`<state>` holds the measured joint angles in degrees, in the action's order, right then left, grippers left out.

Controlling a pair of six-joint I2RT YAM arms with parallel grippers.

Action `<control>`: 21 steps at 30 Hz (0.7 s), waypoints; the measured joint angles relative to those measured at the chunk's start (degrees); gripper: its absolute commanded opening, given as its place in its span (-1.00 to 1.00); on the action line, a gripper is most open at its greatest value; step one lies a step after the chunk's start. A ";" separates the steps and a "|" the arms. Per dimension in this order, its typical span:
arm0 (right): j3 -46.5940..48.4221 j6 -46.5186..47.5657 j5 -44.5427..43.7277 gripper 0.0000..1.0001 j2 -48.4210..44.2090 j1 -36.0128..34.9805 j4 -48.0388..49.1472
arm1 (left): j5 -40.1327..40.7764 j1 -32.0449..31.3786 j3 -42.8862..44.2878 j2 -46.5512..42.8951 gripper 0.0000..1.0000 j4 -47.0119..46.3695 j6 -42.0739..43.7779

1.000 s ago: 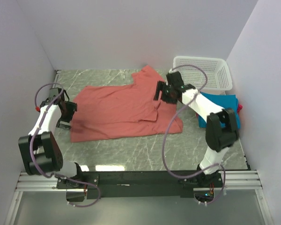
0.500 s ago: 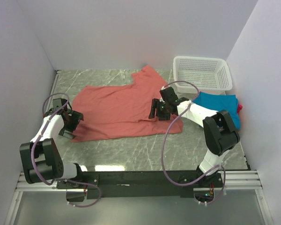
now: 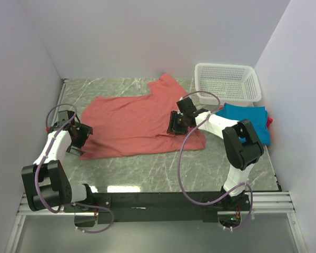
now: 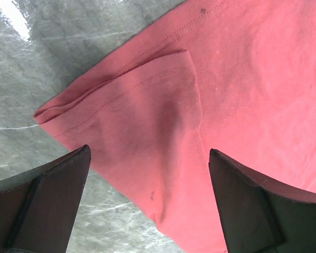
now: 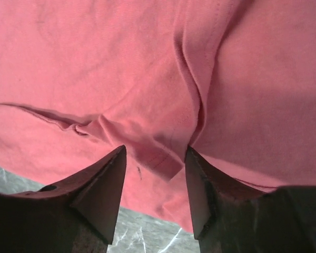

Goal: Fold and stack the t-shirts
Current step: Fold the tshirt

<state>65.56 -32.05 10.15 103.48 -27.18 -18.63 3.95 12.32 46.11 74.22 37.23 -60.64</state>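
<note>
The large salmon-red t-shirt [image 3: 131, 124] lies spread on the marble table. My left gripper [image 3: 77, 138] is open wide at the shirt's near-left corner. In the left wrist view that gripper [image 4: 148, 154] straddles the corner of the shirt [image 4: 163, 121]. My right gripper [image 3: 177, 124] sits low over the shirt's right part. In the right wrist view it [image 5: 155, 154] is open, with a folded hem of the shirt [image 5: 163, 158] between its jaws. The teal-blue t-shirt [image 3: 248, 119] lies at the right, with a sliver of the magenta one [image 3: 269, 121] beside it.
A white mesh basket [image 3: 227, 81] stands at the back right, just behind the teal shirt. White walls close in the table on the left, back and right. Bare marble [image 3: 147, 168] shows in front of the red shirt.
Both grippers have come down to the red shirt. The left moved nearer, to the near-left corner. The right moved from the collar area toward the near side, onto the fold.
</note>
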 measured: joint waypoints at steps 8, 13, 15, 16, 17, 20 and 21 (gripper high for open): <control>0.11 -0.63 0.24 -0.26 0.85 -0.72 0.81 | 1.11 0.00 0.00 0.11 0.99 0.39 0.00; 0.37 -0.70 -0.07 -0.23 2.01 -1.09 0.39 | 2.03 0.00 0.00 0.15 0.99 0.83 -0.02; 0.37 -0.68 -0.48 -0.23 1.99 -1.22 0.37 | 2.27 0.00 0.02 0.15 0.99 0.96 -0.02; 0.31 -0.59 -0.70 -0.24 1.95 -1.25 0.35 | 2.36 0.00 0.02 0.15 0.99 0.98 -0.02; 0.04 -0.46 -0.98 -0.23 1.81 -1.29 0.39 | 2.36 0.00 0.00 0.15 0.99 0.98 -0.02; -1.62 0.35 -1.60 -0.24 0.55 -1.31 0.02 | 2.38 0.00 0.02 0.15 0.99 0.96 -0.02; -2.21 0.52 -1.73 -0.23 0.04 -1.31 -0.09 | 2.38 0.00 0.00 0.15 0.99 0.96 -0.02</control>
<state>63.35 -31.53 8.43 103.53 -28.49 -18.72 6.33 12.32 46.11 74.37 38.20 -60.66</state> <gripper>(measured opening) 0.383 0.995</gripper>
